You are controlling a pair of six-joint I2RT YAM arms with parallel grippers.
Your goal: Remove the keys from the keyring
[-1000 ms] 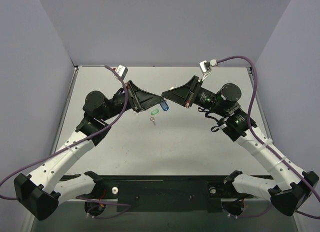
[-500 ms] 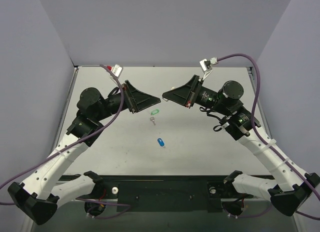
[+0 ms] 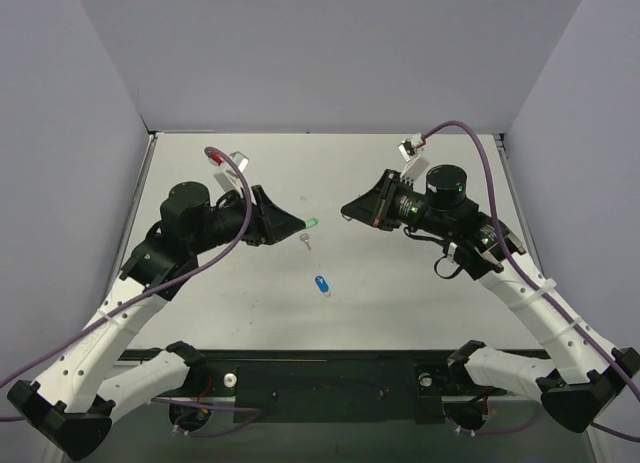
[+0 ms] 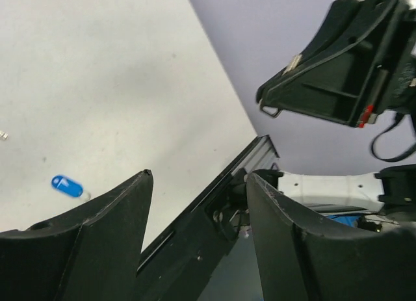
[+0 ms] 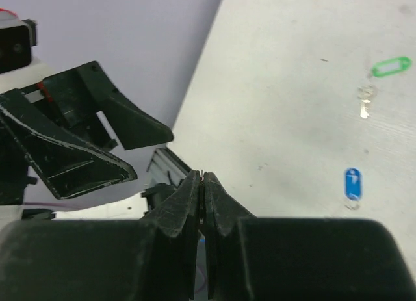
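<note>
The blue key tag (image 3: 320,284) lies flat on the table with its thin ring still on it; it also shows in the left wrist view (image 4: 67,186) and the right wrist view (image 5: 351,183). My right gripper (image 3: 346,214) (image 5: 202,175) is shut on a tiny silver key (image 4: 269,110), held in the air; only a sliver sticks out past the tips. My left gripper (image 3: 297,221) (image 4: 199,174) is open and empty, facing the right gripper across a small gap, above and behind the blue tag.
A green key tag (image 3: 313,223) (image 5: 390,67) lies on the table below the two grippers, with its own silver key (image 3: 307,241) (image 5: 365,106) just in front of it. The black base rail (image 3: 320,368) runs along the near edge.
The blue tag, held between the grippers a second ago, has dropped to the table. The left gripper has opened and pulled back; the right gripper has stayed shut and moved slightly right.
</note>
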